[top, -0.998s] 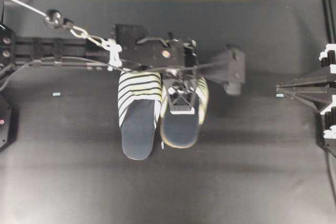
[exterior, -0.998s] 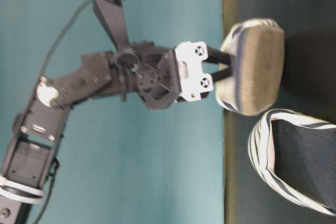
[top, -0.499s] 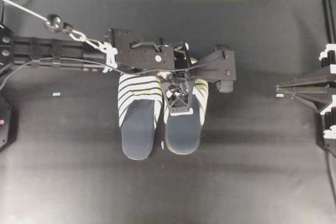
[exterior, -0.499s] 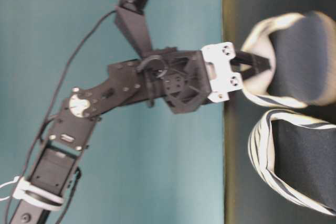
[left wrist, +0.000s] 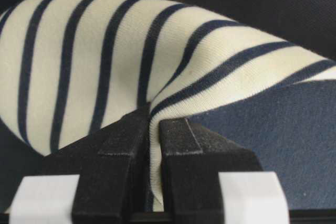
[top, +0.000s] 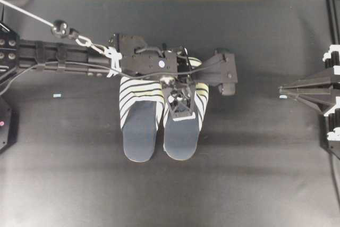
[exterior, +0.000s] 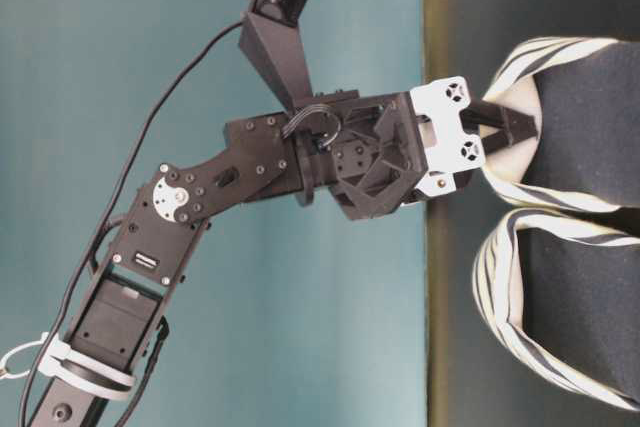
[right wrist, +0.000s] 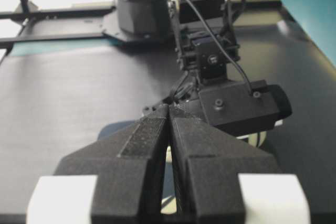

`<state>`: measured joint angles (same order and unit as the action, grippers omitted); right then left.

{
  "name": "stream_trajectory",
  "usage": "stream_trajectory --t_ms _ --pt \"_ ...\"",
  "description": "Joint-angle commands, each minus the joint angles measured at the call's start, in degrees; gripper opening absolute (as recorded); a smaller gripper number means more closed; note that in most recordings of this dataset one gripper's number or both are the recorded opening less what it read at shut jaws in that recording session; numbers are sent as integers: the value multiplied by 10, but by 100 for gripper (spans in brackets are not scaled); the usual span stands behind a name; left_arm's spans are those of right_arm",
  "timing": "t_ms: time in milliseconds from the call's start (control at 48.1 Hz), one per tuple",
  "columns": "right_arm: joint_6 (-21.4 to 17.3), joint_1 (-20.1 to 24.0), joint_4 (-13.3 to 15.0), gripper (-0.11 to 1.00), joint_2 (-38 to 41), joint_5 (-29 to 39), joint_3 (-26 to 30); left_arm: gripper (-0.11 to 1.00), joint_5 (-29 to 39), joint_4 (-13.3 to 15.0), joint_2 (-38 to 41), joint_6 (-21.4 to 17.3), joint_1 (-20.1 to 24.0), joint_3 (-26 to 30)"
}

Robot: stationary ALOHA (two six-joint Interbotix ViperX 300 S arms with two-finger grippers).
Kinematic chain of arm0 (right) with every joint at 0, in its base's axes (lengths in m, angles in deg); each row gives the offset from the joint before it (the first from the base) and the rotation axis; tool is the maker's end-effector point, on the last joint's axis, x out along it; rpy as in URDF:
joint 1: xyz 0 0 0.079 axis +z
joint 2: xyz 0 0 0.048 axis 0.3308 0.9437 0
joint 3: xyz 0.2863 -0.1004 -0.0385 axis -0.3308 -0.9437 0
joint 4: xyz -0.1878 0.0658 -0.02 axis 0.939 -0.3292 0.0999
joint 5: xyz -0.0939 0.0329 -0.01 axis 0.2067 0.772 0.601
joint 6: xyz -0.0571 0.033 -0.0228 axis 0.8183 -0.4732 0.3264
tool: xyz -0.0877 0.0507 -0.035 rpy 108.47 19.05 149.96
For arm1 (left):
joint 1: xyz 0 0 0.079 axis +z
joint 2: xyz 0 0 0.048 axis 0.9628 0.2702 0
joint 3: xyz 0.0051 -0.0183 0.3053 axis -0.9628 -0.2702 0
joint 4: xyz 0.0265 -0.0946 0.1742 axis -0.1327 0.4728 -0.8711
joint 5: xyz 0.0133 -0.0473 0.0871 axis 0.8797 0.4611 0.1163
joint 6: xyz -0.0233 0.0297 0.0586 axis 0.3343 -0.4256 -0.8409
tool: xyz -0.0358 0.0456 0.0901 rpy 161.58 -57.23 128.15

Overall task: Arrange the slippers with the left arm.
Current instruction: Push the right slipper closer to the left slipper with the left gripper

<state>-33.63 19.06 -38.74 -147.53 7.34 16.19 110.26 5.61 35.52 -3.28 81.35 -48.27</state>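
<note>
The right-hand backless slipper (top: 183, 126), with cream-and-navy striped toe cover and dark navy insole, now lies flat and level beside its twin (top: 139, 123); a second ago it was tilted, sole showing. Both toes point to twelve o'clock on the black counter (top: 255, 174). The left hand (top: 181, 107) stays pinched on its striped fabric edge. At three o'clock, the right hand (right wrist: 169, 129) rests closed, empty.

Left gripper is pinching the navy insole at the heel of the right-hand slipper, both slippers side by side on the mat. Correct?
Not quite. The left gripper is shut on the striped toe cover of the right-hand slipper, not on the insole at the heel; the left wrist view shows the fabric pinched. The left-hand slipper does lie beside it on the mat.
</note>
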Motion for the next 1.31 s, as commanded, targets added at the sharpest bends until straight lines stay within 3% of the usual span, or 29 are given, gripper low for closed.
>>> stream_trajectory --t_ms 0,208,270,333,520,603,1102,1289 --pt "4 -4 0 0 3 -5 4 1 -2 -2 -4 1 -4 3" --pt "4 -4 -1 0 3 -4 2 2 -2 -2 -4 1 -2 0" --pt "4 -4 -1 0 3 -5 2 8 -3 -1 -4 0 -1 -2" --pt "4 -4 -1 0 3 -4 2 19 -5 -1 -4 1 -1 -2" --pt "3 -4 -1 0 1 -5 2 72 -18 -1 -4 -1 -4 -1" --pt "3 -4 -1 0 1 -4 2 86 -19 -2 -7 -6 -6 -1" --pt "3 -4 0 0 1 -4 0 85 -23 0 -147 -11 -69 -10" --pt "3 -4 -1 0 -1 -3 -1 85 -44 0 -229 -36 -77 -72"
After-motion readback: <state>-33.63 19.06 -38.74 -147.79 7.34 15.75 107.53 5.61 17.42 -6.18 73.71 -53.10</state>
